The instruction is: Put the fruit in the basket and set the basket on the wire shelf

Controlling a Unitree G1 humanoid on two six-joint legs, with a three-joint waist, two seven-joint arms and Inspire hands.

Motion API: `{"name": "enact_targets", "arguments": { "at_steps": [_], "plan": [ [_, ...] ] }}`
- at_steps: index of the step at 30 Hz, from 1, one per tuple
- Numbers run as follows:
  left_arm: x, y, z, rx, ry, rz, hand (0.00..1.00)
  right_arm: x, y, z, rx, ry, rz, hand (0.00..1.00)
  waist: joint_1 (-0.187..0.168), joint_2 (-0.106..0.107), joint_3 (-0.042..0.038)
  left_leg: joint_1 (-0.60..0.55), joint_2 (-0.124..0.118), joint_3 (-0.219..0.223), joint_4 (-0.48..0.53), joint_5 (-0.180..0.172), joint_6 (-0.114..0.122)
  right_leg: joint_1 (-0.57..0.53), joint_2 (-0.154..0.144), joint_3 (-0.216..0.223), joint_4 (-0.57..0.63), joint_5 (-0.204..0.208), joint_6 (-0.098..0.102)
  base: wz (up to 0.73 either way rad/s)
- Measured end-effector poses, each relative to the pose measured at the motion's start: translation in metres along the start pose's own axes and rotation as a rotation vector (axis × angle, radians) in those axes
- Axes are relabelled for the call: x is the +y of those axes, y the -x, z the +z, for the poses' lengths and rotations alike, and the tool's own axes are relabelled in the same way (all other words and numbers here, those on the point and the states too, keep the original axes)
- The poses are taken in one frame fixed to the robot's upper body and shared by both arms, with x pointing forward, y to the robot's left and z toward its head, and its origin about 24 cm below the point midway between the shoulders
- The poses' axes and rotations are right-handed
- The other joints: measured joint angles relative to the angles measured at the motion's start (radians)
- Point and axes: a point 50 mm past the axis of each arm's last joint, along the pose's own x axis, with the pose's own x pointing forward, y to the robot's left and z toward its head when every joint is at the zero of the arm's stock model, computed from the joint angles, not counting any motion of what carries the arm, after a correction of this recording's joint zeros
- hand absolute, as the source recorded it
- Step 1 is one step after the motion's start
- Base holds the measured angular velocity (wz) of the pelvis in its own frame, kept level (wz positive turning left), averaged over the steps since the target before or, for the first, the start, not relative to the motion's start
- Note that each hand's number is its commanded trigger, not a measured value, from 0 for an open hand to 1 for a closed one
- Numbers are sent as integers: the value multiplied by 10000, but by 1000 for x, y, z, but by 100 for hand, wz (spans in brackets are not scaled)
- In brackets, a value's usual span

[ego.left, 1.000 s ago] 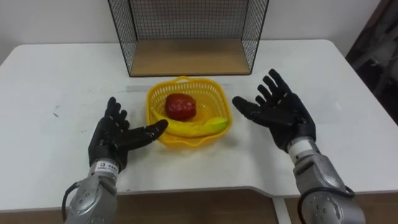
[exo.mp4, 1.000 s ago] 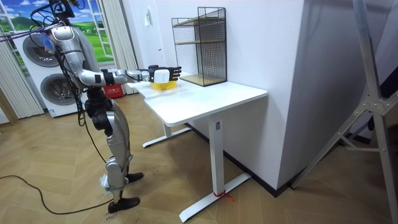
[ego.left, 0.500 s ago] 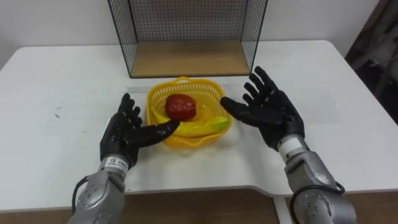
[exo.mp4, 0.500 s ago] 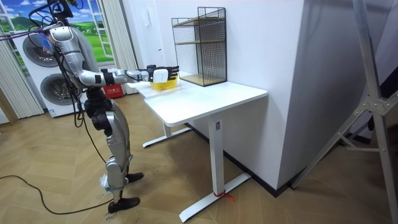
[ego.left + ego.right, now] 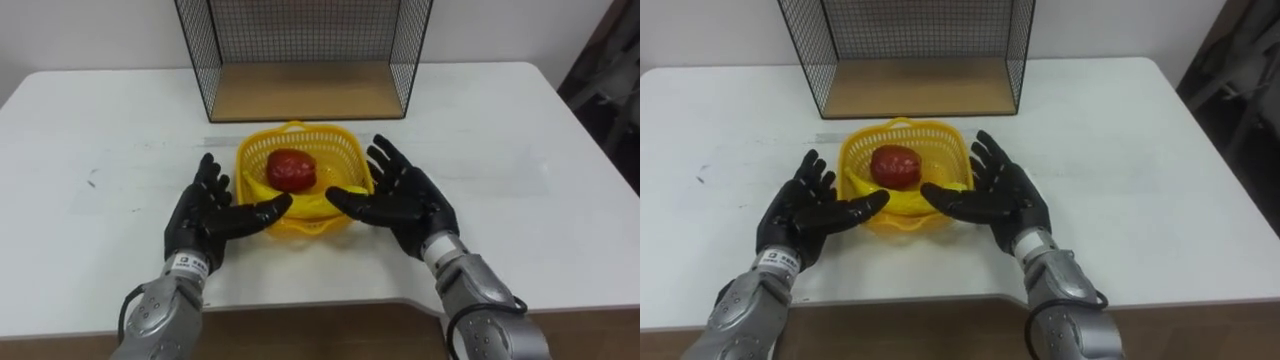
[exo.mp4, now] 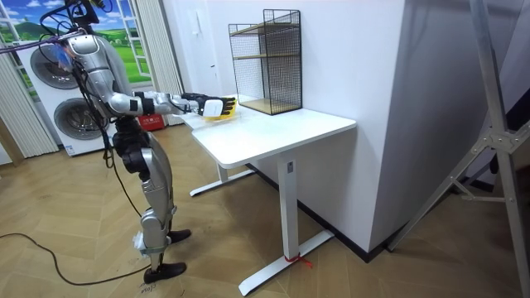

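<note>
Basket (image 5: 340,145), yellow, sits mid-table w/ a strip of bare table (image 5: 520,150) betw. its far rim and the wire shelf (image 5: 305,92) at 12 o'clock. The shelf's open front faces the robot, w/ mesh walls at the sides and back and a wood floor level w/ the tabletop. Wide white top runs out at 9 and 3 o'clock to the table's side edges. The near edge lies at 6 o'clock, just under the robot's wrists. There is a small dark mark (image 5: 90,183) at 9 o'clock, well apart from the basket.

In the basket: a red apple (image 5: 291,170) towards the far side and a banana (image 5: 307,204) along the near wall, touching the apple.

Left hand (image 5: 205,222) is at approx. 8 o'clock of the basket, palm up and inward, fingers spread straight, thumb tip at the near rim. Right hand (image 5: 405,205) is at 4 o'clock, likewise spread wide, fingers beside the right rim and thumb over the near rim by the banana. Neither grips anything; contact w/ the rim can't be told.

Room view: the robot stands upright at the table's end on the room view's left, both arms stretched fwd over the top.
</note>
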Motion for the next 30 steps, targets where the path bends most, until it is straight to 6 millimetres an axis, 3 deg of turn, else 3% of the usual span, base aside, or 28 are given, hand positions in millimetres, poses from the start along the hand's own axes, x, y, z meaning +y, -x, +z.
{"name": "enact_targets", "arguments": {
  "at_steps": [30],
  "plan": [
    [-11, -3, -5, 252, 254, -427, 0, 5, 0, -10, 409, -50, 183, 0, -28, 19, -12, 46, 7, 49, -24, 0, 0, 5, -2, 23, 0, 0, 0, 0]
  ]
}}
